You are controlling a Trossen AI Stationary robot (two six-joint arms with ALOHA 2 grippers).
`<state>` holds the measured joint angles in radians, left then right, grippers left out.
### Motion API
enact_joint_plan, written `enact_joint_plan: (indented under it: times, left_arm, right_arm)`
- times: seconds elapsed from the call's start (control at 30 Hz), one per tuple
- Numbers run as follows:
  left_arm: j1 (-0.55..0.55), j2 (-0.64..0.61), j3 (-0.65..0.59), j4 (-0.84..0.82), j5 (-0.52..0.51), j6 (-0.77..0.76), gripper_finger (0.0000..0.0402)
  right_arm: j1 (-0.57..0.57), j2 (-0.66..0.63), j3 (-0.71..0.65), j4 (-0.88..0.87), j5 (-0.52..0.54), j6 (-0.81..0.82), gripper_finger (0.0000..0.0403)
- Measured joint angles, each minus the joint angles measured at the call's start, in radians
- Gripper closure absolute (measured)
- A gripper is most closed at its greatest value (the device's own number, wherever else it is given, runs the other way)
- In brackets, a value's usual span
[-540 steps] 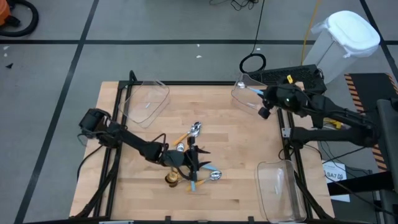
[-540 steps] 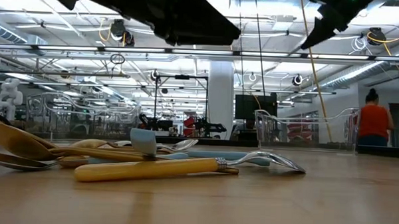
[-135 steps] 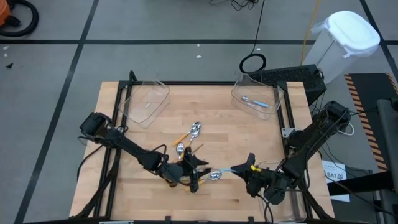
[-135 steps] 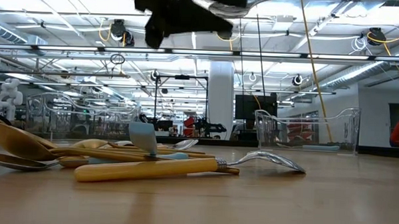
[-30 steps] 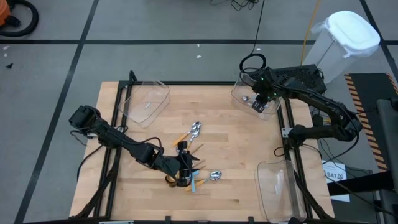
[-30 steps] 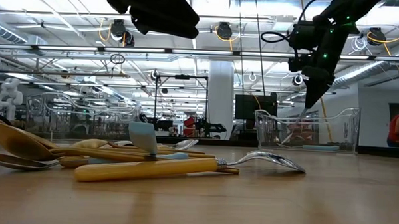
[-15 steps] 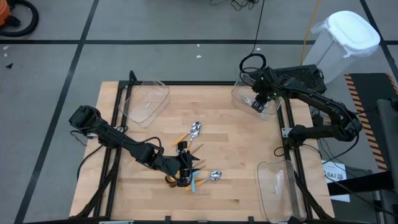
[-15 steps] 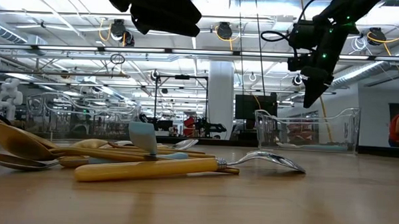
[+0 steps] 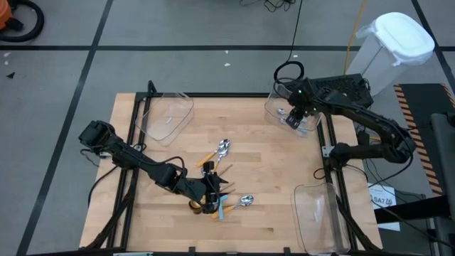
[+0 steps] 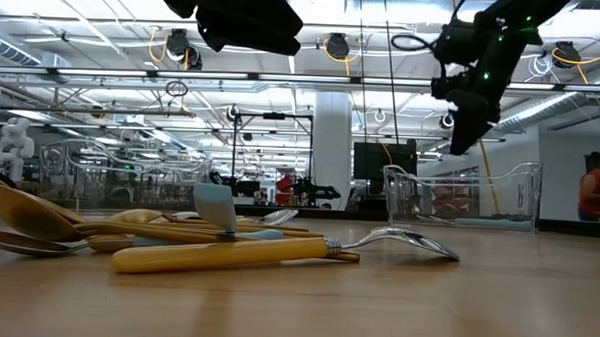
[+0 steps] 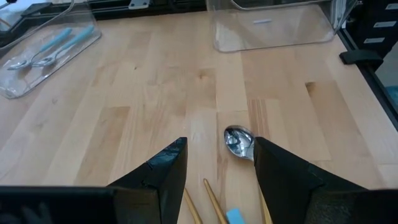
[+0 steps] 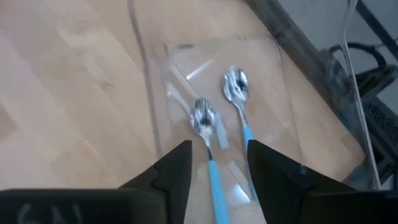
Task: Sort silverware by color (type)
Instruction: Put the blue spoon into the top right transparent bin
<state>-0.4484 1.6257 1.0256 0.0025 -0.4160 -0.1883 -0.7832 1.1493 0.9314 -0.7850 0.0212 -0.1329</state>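
Observation:
The silverware lies in a loose pile [image 9: 217, 178] at the table's middle. It holds orange-handled spoons [image 10: 227, 254], gold spoons [image 10: 28, 214] and a light blue handle [image 10: 219, 208]. My left gripper [image 11: 217, 162] hangs open above this pile, and a silver spoon bowl [image 11: 239, 140] shows on the wood between its fingers. My right gripper [image 12: 217, 168] stands open above the far right clear bin [image 9: 313, 107]. Two blue-handled spoons [image 12: 205, 124] [image 12: 239, 93] lie side by side on the bin's floor, below the fingers.
A second clear bin [image 9: 167, 114] stands at the far left and a third [image 9: 320, 210] at the near right edge. A black frame [image 9: 135, 142] runs along the table's sides. A person in red [image 10: 591, 194] shows in the room behind.
My right gripper has opened over the far right bin and let go of a blue-handled spoon. That spoon now lies in the bin beside the other one.

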Motion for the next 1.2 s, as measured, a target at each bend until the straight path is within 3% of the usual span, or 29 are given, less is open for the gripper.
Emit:
enact_joint_plan:
  times: [0.3,0.53,0.8,0.93,1.2]
  left_arm:
    - [0.0,0.0,0.0,-0.01,0.0,0.002,0.0218]
    - [0.0,0.012,0.0,-0.034,-0.002,-0.01,0.0218]
    - [-0.049,0.08,0.0,-0.06,0.016,0.029,0.0218]
    - [-0.08,0.084,0.0,-0.117,0.018,0.062,0.0218]
    - [-0.097,0.084,0.0,-0.194,0.138,0.17,0.0218]
  right_arm:
    - [0.189,-0.199,0.0,0.018,0.002,0.113,0.0254]
    - [0.456,-0.272,0.0,0.023,0.011,0.228,0.0254]
    - [0.836,-0.244,-0.05,0.211,0.158,0.331,0.0255]
    - [0.999,-0.199,-0.097,0.322,0.28,0.36,0.0255]
    - [1.205,-0.021,-0.138,0.503,0.343,0.341,0.0255]
